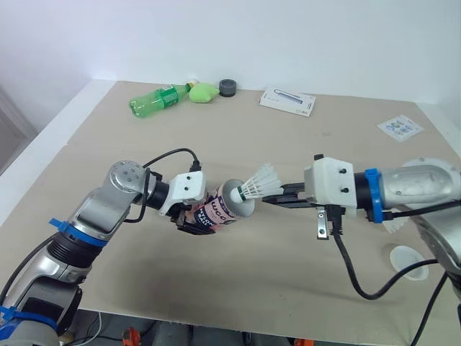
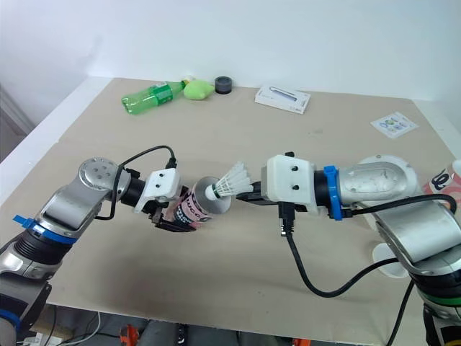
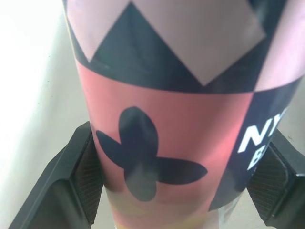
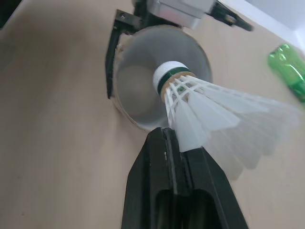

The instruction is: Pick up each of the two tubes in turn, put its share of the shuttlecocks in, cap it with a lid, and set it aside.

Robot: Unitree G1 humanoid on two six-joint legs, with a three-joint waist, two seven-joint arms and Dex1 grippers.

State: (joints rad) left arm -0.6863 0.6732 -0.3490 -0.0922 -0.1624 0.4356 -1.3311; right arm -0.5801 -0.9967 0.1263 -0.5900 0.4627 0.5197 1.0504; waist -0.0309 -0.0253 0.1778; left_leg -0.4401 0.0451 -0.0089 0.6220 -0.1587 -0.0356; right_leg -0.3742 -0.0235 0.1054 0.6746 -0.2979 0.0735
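Left of centre, my left gripper clamps the tube, while my right gripper pinches a shuttlecock, cork at the tube's mouth.

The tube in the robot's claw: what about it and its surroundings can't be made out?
- Tube lettering: left wrist view, turns out of sight round the tube's side after "NY".
- Tube's bottom: right wrist view, partly behind the shuttlecock in the right claw.
- Patterned object, perhaps the second tube: right eye view, cut by the edge.
- White disc, perhaps a lid: left eye view, partly behind the right arm.
- Leaflet print: too small.
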